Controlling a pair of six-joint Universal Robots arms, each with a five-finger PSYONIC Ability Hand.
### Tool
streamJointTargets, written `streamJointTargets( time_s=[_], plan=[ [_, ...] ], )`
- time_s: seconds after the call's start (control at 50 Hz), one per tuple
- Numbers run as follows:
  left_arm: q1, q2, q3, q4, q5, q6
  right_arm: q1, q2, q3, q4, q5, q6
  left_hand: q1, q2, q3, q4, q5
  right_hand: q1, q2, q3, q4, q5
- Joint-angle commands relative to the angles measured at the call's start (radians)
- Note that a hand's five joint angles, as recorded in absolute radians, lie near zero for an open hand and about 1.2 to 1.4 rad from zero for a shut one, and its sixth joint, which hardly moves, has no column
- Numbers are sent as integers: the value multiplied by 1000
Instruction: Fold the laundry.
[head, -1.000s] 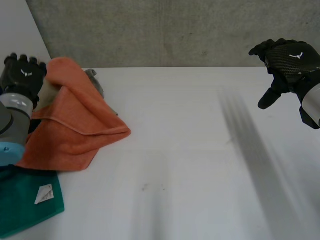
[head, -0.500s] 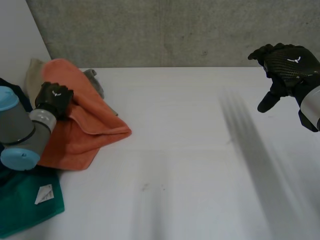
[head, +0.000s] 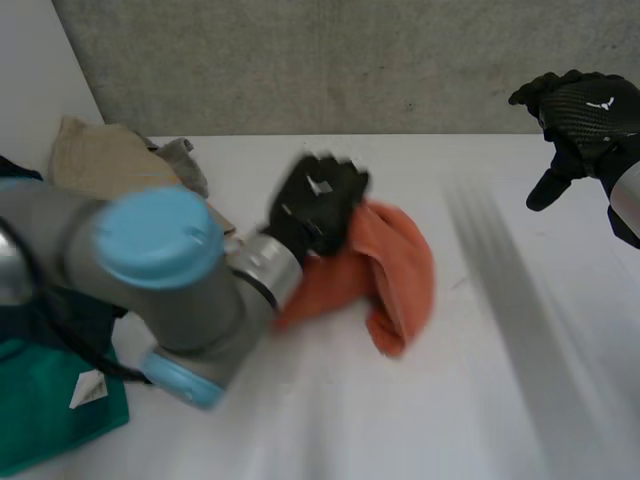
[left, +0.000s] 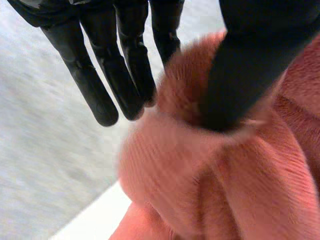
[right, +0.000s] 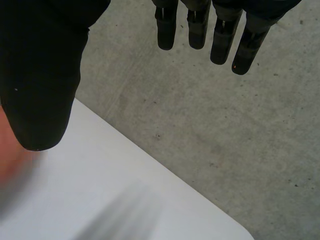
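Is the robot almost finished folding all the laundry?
Not nearly. Nothing is clearly folded yet. The left hand pinches the orange towel, bunched up in the middle of the table; the right hand hovers open. Left to do: fold that towel, then the beige cloth, grey cloth and green cloth waiting at the robot's left.

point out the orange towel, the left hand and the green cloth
orange towel (head: 402, 270): head view, its bunched middle
left hand (head: 318, 205): head view, back of the hand
green cloth (head: 40, 420): head view, flat part beside its tag
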Motion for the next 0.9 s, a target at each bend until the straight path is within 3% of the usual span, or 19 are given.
streamJointTargets(
  time_s=[0.02,0.14,0.22,0.32,0.36,0.46,0.54,0.68,0.82,0.9],
  plan=[
    [-24,-25,19,-7,-15,-6,2,34,3,15,-3,-3,-561,-649,-678,-677,-653,-12,-38,-32,-53,-67],
    [56,119,-31,-21,-10,5,10,71,-22,110,-7,-53,-543,-631,-660,-659,-635,-12,-38,-32,-53,-67],
    [120,184,-123,-55,-1,26,13,79,-43,294,-15,-150,-461,-549,-578,-577,-553,-12,-38,-32,-53,-67],
    [128,185,-162,-99,25,34,22,145,-30,429,-3,-238,-434,-522,-551,-551,-527,-12,-38,-32,-53,-67],
    [127,179,-164,-107,56,34,27,162,-14,422,2,-233,-434,-522,-551,-550,-527,-12,-38,-32,-53,-67],
    [101,66,-131,-111,234,43,38,182,99,309,31,-207,-387,-475,-504,-504,-480,-12,-38,-32,-53,-67],
    [43,-12,-92,-122,283,72,36,185,194,204,37,-183,-335,-423,-452,-451,-427,-12,-38,-32,-53,-67],
    [-34,-92,-44,-131,205,113,30,186,289,74,36,-118,-264,-352,-381,-380,-356,-12,-38,-32,-53,-67],
    [-76,-163,37,-115,113,162,41,188,302,61,36,-115,-255,-343,-372,-371,-348,-12,-38,-32,-53,-67],
    [-96,-200,76,-101,93,190,42,188,303,58,36,-115,-83,-171,-200,-199,-175,-12,-38,-32,-53,-67]
  ],
)
